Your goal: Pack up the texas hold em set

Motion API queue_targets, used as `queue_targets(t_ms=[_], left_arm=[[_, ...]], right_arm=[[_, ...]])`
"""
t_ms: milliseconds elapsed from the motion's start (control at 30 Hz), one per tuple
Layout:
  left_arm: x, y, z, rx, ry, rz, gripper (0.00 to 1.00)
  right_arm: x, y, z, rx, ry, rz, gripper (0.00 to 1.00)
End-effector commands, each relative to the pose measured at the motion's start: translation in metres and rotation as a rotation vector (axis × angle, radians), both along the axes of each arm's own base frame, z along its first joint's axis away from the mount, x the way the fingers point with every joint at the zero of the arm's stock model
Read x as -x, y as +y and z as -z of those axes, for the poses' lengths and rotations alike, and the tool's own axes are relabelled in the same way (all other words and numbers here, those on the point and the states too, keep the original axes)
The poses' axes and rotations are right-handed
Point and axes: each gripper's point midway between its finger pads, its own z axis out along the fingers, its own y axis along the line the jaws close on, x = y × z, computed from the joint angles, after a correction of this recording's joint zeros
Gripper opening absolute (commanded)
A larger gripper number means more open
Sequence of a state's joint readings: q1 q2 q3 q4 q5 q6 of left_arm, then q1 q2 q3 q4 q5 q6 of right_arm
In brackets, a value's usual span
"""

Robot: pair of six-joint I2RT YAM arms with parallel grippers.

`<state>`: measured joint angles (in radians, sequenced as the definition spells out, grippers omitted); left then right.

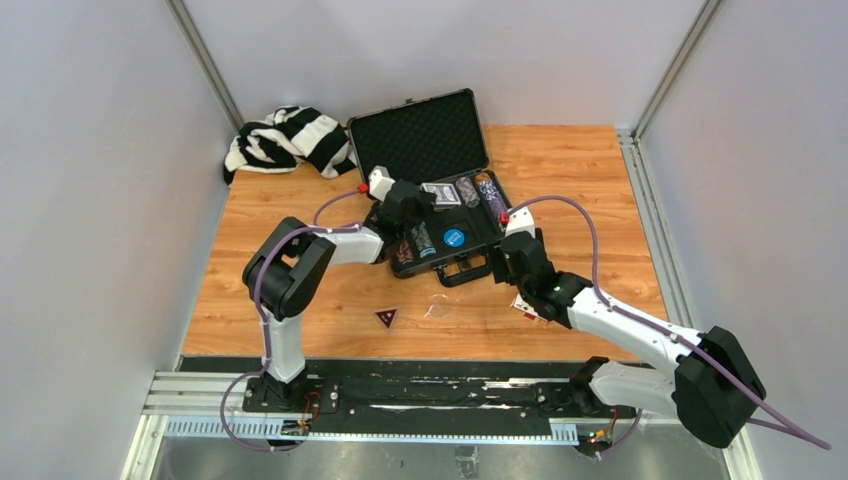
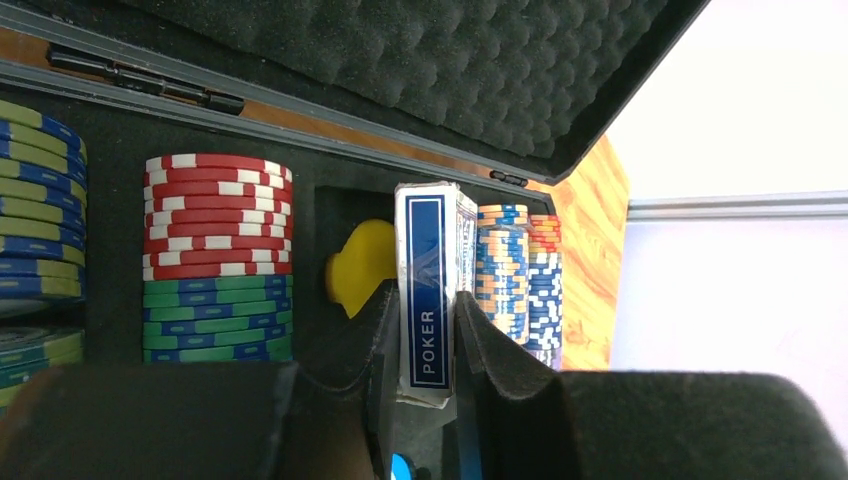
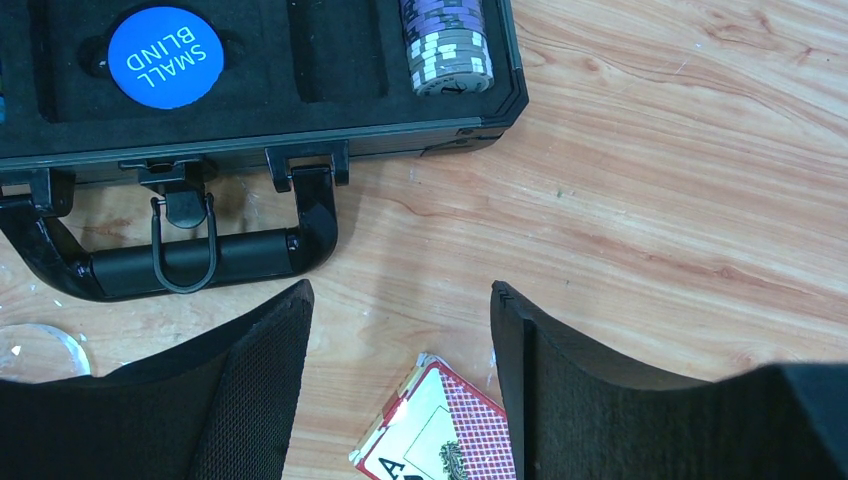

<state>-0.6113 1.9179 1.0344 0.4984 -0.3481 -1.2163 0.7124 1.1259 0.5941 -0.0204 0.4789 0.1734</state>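
The blue POKER deck (image 2: 430,250) is clamped in the left gripper (image 2: 425,302) over the open case (image 2: 400,60), beside the chip stacks (image 2: 218,255). The right gripper (image 3: 400,330) is held spread above a red-backed deck (image 3: 440,430) on the table (image 3: 680,200).

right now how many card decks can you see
2. A blue poker deck pinched in the left gripper over the open case; a red-backed deck on the table below the open right gripper. Others may hide under the arms.
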Motion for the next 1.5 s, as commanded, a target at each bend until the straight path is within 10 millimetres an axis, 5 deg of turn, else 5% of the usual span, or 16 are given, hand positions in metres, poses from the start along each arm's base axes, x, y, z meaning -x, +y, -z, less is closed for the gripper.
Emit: queue_targets(t_ms=[0, 100, 267, 767, 967, 1100, 1267, 1467], left_arm=[[0.007, -0.009, 0.021, -0.038, 0.050, 0.033, 0.32], [0.007, 0.001, 0.019, -0.077, 0.047, 0.008, 0.56], [0.003, 0.018, 0.009, -0.151, 0.051, 0.019, 0.67], [0.014, 0.037, -0.033, -0.358, 0.027, 0.073, 0.69], [0.017, 0.029, -0.058, -0.412, -0.052, 0.141, 0.69], [0.001, 0.003, -0.067, -0.416, -0.118, 0.229, 0.68], [-0.012, -0.023, -0.041, -0.393, -0.039, 0.296, 0.67], [-0.012, -0.008, 0.020, -0.444, 0.140, 0.227, 0.66]], right_arm=[[-0.002, -0.006, 0.001, -0.004, -0.003, 0.033, 0.65], [-0.002, -0.006, 0.002, -0.005, -0.002, 0.034, 0.65], [-0.001, -0.006, 0.002, -0.008, -0.001, 0.032, 0.65], [-0.002, -0.002, 0.004, -0.020, 0.009, 0.027, 0.64], [-0.003, -0.002, -0.004, -0.048, -0.002, 0.042, 0.63], [-0.007, 0.014, -0.016, -0.110, 0.004, -0.007, 0.28], [-0.007, 0.013, -0.018, -0.111, 0.013, 0.006, 0.24], [0.003, -0.002, -0.006, -0.098, 0.022, 0.045, 0.24]])
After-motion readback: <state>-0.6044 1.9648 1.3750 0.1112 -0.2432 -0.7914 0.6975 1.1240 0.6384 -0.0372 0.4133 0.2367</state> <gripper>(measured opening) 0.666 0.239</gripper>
